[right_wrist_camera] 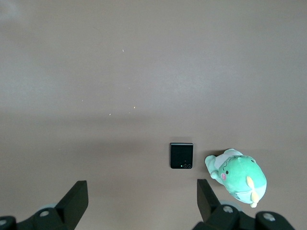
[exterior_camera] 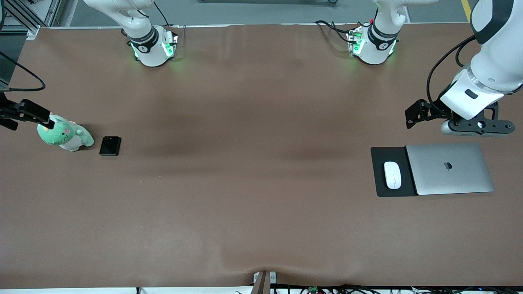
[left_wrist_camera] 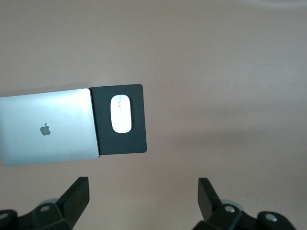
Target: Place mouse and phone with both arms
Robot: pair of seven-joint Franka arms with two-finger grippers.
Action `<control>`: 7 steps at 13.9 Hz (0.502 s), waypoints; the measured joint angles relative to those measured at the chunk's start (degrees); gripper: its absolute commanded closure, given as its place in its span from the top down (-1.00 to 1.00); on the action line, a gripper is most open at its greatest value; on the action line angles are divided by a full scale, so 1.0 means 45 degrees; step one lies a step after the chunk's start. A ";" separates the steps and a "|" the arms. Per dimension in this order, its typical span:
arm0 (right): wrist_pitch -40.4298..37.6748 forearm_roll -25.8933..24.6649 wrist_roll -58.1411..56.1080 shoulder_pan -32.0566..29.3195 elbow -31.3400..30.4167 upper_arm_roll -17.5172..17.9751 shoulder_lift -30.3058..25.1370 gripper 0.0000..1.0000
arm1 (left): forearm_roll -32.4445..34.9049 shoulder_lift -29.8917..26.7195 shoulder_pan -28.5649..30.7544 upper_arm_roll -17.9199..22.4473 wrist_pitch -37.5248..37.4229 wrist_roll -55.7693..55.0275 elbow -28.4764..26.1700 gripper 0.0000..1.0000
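With both tools spread apart and aloft, the left tool [left_wrist_camera: 144,201] should pinch the smooth, slippery mouse [exterior_camera: 392,174] across its long sides, and the right tool [right_wrist_camera: 142,201] the thin rigid phone [exterior_camera: 110,145] across its edges.

White mouse [exterior_camera: 392,174], black phone [exterior_camera: 110,145] (glossy), green plush toy [exterior_camera: 65,133], silver laptop [exterior_camera: 449,168].

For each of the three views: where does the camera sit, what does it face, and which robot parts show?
Front: high across the table, facing both bases; left hand near the laptop, right hand barely in view by the plush toy.
Left wrist: looks down past its open fingers at the mouse on the black pad.
Right wrist: looks down past its open fingers at the phone.
Shared with front: mouse, phone.
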 measured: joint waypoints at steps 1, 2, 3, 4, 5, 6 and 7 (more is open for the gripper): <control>0.0000 0.0000 -0.0002 0.0000 -0.0004 0.0001 0.0008 1.00 | 0.0000 0.0025 0.0000 0.0000 0.0000 0.0000 0.0000 1.00; 0.0000 0.0000 -0.0004 0.0003 -0.0016 0.0005 0.0032 1.00 | 0.0000 0.0055 0.0000 0.0000 0.0000 0.0000 -0.0001 1.00; 0.0002 0.0000 -0.0005 0.0008 -0.0037 0.0015 0.0059 1.00 | 0.0000 0.0094 -0.0001 -0.0001 0.0001 0.0000 0.0000 1.00; 0.0010 0.0000 -0.0014 0.0007 -0.0059 0.0017 0.0077 1.00 | 0.0000 0.0136 -0.0002 -0.0002 0.0003 0.0000 0.0000 1.00; 0.0018 0.0000 -0.0060 0.0006 -0.0081 0.0016 0.0081 1.00 | 0.0000 0.0174 -0.0002 -0.0002 0.0007 0.0000 0.0000 1.00; 0.0031 0.0000 -0.0128 0.0011 -0.0095 0.0022 0.0080 1.00 | 0.0000 0.0206 -0.0002 -0.0002 0.0015 0.0000 0.0000 1.00; 0.0041 0.0000 -0.0174 0.0009 -0.0103 0.0022 0.0080 1.00 | 0.0000 0.0226 -0.0002 -0.0002 0.0028 0.0000 0.0000 1.00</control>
